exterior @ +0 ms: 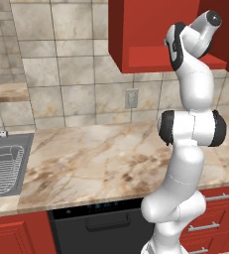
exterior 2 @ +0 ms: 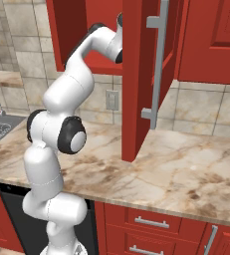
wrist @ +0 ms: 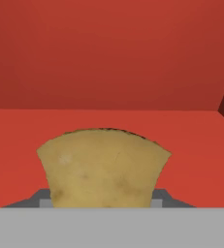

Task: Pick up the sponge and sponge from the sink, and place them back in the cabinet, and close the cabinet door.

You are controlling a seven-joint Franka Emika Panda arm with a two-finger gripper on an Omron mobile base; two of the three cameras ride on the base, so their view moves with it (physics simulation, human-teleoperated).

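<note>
Now tan sponge (wrist: 104,167) between the jaws, over cabinet shelf (wrist: 191,145).

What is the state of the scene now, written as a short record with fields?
held: tan sponge, between the fingers
sponge place: just above the red shelf inside the cabinet
arm: reaching up into the cabinet
door: open, standing out over the counter
sink: at far left, wire rack in it
</note>
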